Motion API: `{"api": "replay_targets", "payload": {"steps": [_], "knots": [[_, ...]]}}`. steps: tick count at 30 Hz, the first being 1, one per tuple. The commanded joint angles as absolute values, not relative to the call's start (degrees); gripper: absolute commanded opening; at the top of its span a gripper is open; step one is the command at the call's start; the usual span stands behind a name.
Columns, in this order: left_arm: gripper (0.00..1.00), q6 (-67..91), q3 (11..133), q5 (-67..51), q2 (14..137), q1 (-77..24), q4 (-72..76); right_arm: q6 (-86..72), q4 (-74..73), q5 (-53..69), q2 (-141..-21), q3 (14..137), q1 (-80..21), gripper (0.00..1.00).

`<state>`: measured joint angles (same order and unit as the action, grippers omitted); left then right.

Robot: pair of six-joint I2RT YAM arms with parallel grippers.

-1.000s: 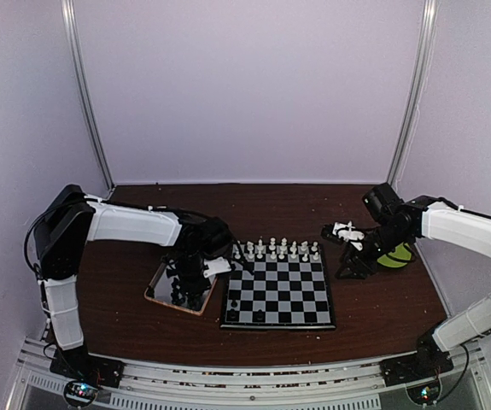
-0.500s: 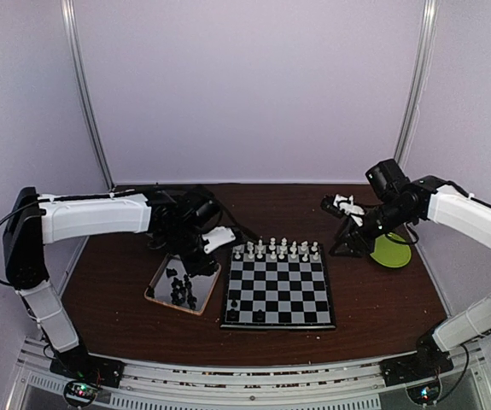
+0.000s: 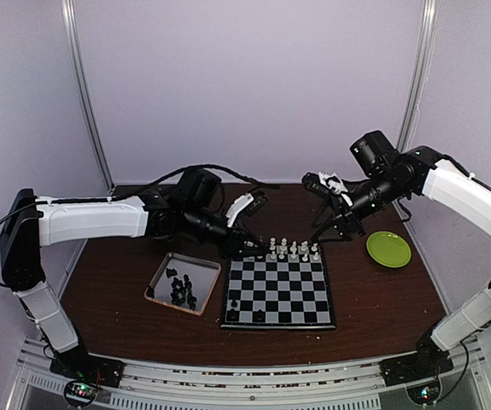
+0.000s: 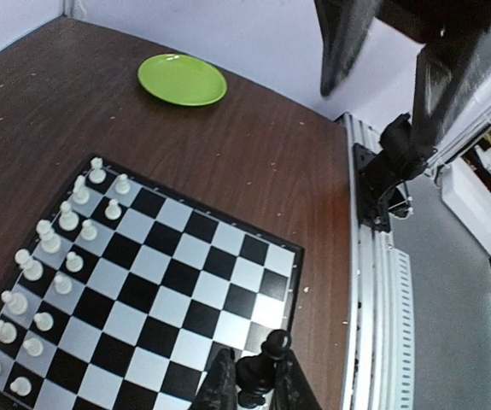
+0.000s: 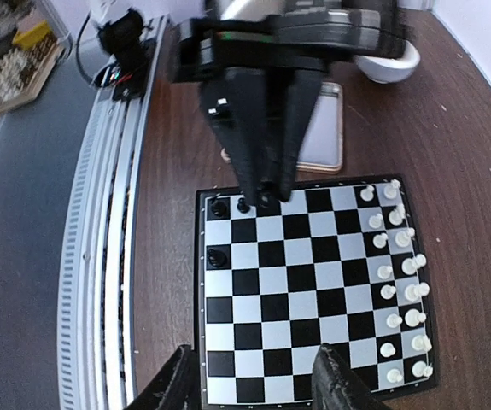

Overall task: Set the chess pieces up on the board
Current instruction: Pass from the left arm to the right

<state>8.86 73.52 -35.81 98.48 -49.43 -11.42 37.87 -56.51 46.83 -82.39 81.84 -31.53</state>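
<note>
The board [image 3: 279,295] lies mid-table. Two rows of white chess pieces [image 3: 281,249] stand along its far edge. A few black pieces [image 5: 219,206] stand at its near-left corner, and more lie in the silver tray [image 3: 155,286]. My left gripper [image 3: 260,249] hangs above the left part of the board, shut on a black chess piece [image 4: 266,354]. In the left wrist view its tips [image 4: 254,380] hover over the near squares. My right gripper [image 3: 326,231] is open and empty, raised above the board's far-right side [image 5: 258,389].
A green plate [image 3: 388,248] sits right of the board, and it shows in the left wrist view [image 4: 182,79]. The tray holds several loose black pieces [image 3: 179,289]. Metal rails run along the near table edge [image 4: 373,282].
My left gripper rose from the tray and swung right over the board, carrying a black piece. My right arm lifted away from the green plate and moved left toward the board.
</note>
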Motion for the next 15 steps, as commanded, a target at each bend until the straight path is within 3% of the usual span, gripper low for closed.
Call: {"api": "replay_targets", "payload": {"steps": [1, 15], "knots": [[0.11, 11.71, 76.28, -47.42, 100.94, -49.22, -6.13, 47.82, -59.63, 41.18, -81.79, 85.18, -38.43, 0.44], [0.1, 9.45, 81.18, -59.72, 103.66, -49.46, -12.19, 52.21, -57.5, 31.43, -84.63, 88.2, -49.74, 0.42]]}}
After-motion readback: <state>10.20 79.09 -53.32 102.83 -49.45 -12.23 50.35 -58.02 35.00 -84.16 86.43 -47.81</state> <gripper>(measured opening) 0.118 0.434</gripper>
